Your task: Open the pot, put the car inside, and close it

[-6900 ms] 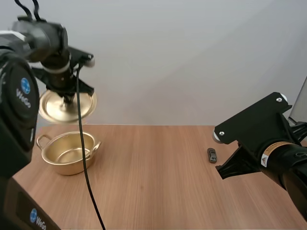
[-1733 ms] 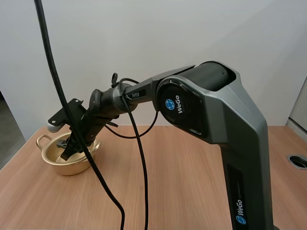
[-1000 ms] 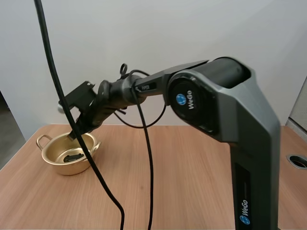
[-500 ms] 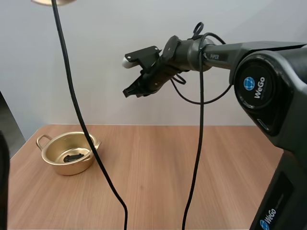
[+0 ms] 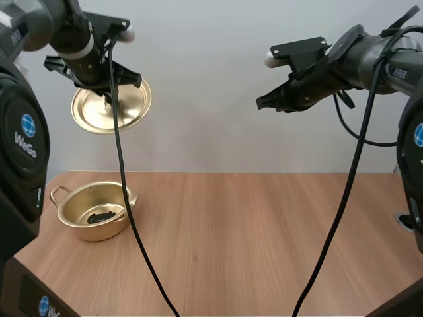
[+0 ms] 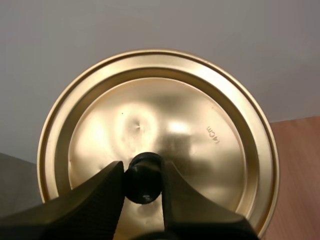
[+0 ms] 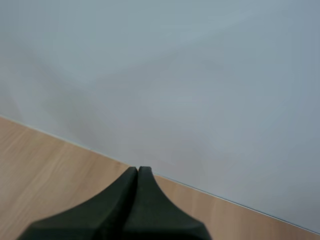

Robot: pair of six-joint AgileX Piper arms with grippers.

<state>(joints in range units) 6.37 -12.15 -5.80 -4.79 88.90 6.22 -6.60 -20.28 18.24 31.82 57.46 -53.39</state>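
Note:
The golden pot (image 5: 92, 211) stands open at the table's left, and the small dark car (image 5: 100, 216) lies on its bottom. High above it my left gripper (image 5: 104, 96) holds the golden lid (image 5: 111, 105) tilted, facing the camera. In the left wrist view its fingers (image 6: 107, 185) pinch the black knob (image 6: 143, 171) against the lid (image 6: 200, 145). My right gripper (image 5: 260, 104) hangs high at the right, far from the pot, shut on nothing; its fingers (image 7: 137, 176) lie together as one dark wedge.
The wooden table (image 5: 251, 244) stretches from the pot to the right edge, where a round grey hole (image 5: 408, 221) sits. A pale wall rises behind the table.
My right arm has swung up and to the right, away from the pot where it left the car. The left arm has brought the lid down into view above the pot.

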